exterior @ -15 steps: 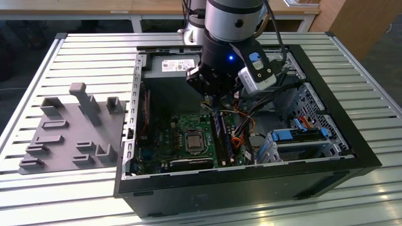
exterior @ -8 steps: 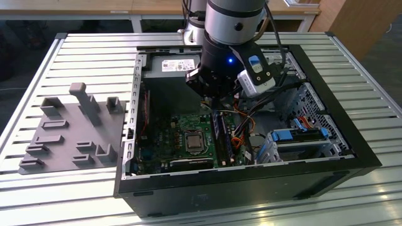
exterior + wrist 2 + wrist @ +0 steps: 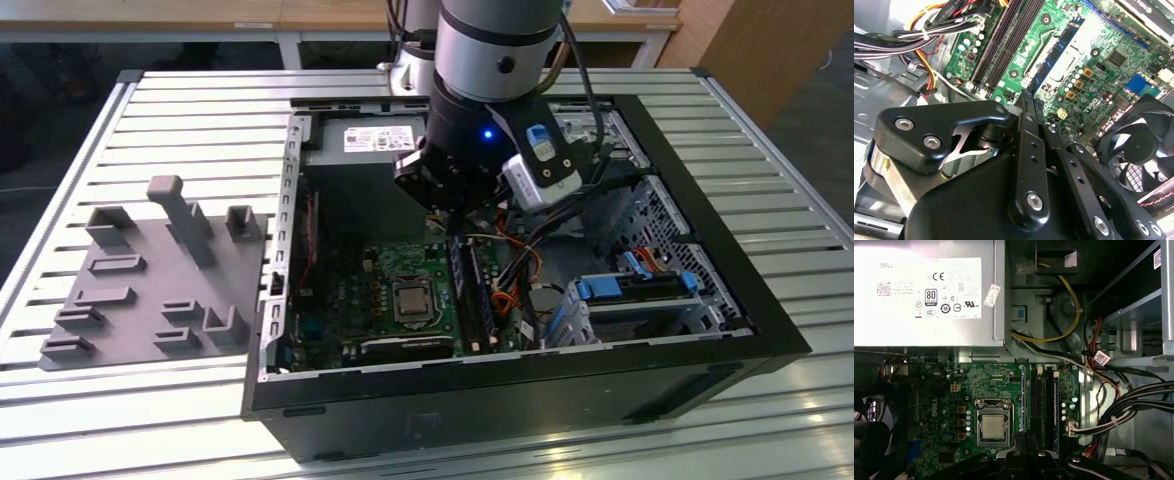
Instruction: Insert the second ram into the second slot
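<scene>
My gripper [image 3: 454, 222] hangs inside the open computer case [image 3: 747, 330], low over the green motherboard [image 3: 354, 290]. Its black fingers are pressed together at the tips in both wrist views [image 3: 1029, 97] [image 3: 1021, 437]. A thin blue stick, the second ram [image 3: 1061, 47] [image 3: 1022, 395], runs edge-on straight out from between the fingertips. It lies along the CPU side of the row of long black slots [image 3: 1041, 405] [image 3: 999, 45], parallel to them. I cannot tell how high the ram is above the slots.
The CPU socket [image 3: 992, 426] sits beside the slots. A silver power supply [image 3: 924, 290] fills the far end of the case. Cable bundles [image 3: 1124, 405] crowd the other side of the slots. A black fan [image 3: 1139, 145] is close by. A grey fixture plate [image 3: 147, 280] lies outside the case.
</scene>
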`<action>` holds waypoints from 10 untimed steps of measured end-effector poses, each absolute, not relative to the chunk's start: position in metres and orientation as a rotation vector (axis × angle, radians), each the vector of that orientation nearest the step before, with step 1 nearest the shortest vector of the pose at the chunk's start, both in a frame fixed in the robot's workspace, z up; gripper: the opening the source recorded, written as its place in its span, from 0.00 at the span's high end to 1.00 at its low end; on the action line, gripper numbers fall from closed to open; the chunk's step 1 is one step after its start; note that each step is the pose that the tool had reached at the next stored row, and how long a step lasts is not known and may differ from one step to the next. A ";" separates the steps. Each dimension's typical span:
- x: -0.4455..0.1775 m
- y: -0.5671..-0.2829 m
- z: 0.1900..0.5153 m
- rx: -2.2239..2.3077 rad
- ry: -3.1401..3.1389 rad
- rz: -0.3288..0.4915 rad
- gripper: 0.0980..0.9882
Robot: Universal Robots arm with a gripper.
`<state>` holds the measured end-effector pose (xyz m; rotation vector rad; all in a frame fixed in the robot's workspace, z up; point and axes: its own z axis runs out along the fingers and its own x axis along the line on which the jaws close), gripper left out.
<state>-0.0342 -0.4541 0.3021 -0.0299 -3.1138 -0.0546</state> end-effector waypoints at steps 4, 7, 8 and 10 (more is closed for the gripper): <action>-0.034 -0.454 0.301 -0.030 -3.114 -0.055 0.98; -0.034 -0.454 0.300 -0.030 -3.114 -0.055 0.98; -0.034 -0.454 0.300 -0.030 -3.114 -0.055 0.98; -0.034 -0.454 0.299 -0.030 -3.114 -0.055 0.98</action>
